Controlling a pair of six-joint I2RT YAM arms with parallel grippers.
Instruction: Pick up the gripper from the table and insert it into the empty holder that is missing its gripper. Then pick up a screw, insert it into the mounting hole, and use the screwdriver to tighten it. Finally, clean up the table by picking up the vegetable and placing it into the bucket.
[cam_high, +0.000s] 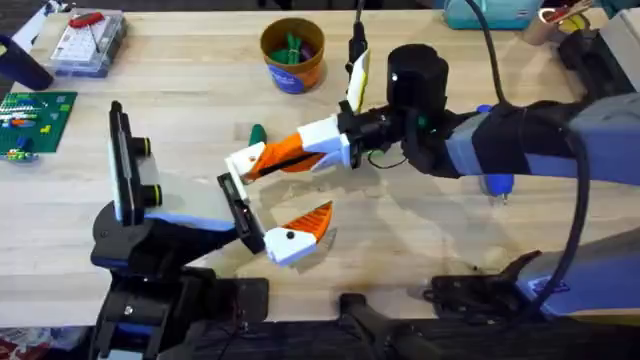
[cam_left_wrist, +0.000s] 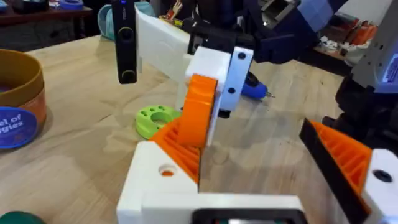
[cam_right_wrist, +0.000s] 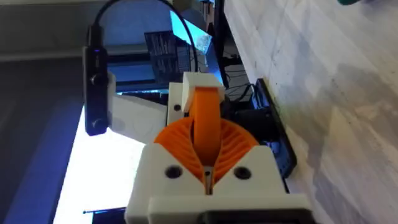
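Observation:
My right gripper (cam_high: 268, 158) reaches across from the right and is shut on the gripper (cam_right_wrist: 205, 112), a white piece with an orange ribbed tip. It holds that piece against the holder (cam_high: 238, 208), the black bracket at the front of my left arm. In the left wrist view the gripper (cam_left_wrist: 163, 169) sits low at the holder side. My left gripper (cam_high: 268, 218) is open, and its one orange finger (cam_left_wrist: 348, 162) stands apart. The blue screwdriver (cam_high: 497, 183) lies on the table to the right. The bucket (cam_high: 292, 55) stands at the back with green pieces inside. A green vegetable (cam_high: 257, 133) lies near the right gripper. The screw is out of view.
A clear parts box (cam_high: 88, 42) with a red tool stands at the back left, and a green circuit board (cam_high: 35, 118) lies at the left edge. Black cables run over the right arm. Open wood stretches along the front right of the table (cam_high: 420, 240).

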